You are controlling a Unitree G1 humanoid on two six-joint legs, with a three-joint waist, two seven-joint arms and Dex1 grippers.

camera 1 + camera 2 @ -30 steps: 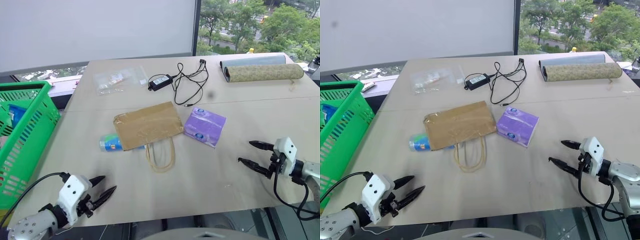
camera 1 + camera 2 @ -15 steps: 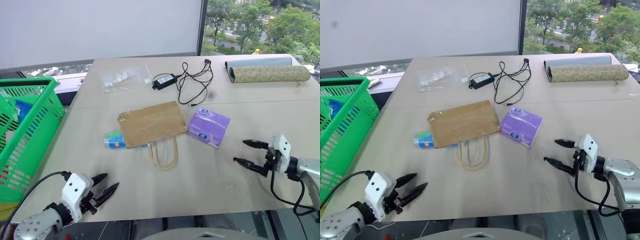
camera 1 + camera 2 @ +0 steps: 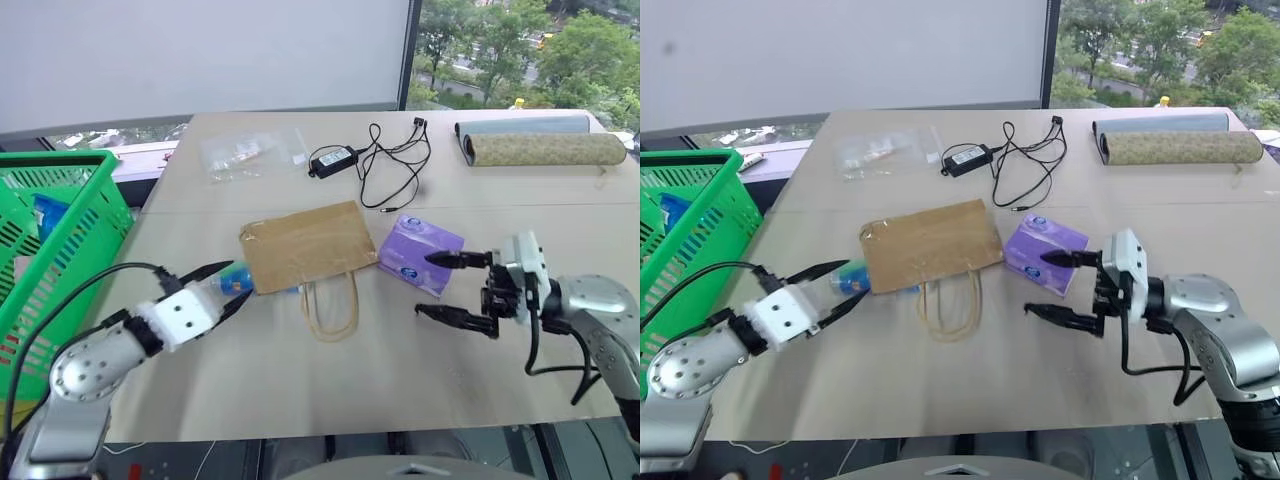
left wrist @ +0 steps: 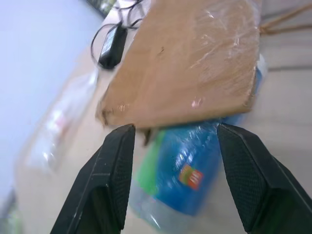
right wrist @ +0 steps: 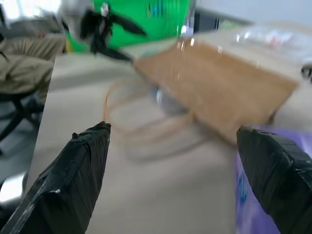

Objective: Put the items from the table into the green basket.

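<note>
bottle, small, clear, blue-labelled (image 3: 232, 283), lies lengthwise across the beige wooden counter (image 3: 400, 370), far end under a brown paper bag (image 3: 306, 246); left gripper (image 3: 222, 288) jaws open, straddling it; right gripper (image 3: 448, 286) jaws wide, empty.

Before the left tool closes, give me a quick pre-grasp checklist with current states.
1. Left tool open: ok, fingers apart on either side of the bottle.
2. Bottle free to lift: not ok, the paper bag lies over part of it.
3. Right tool open and holding nothing: ok, beside the purple tissue pack.
4. Tissue pack unobstructed: ok, lies flat on the table, nothing on top.
5. Green basket within reach, at the table's left: cannot tell.
6. Room left in the basket: cannot tell, some items already inside.
</note>
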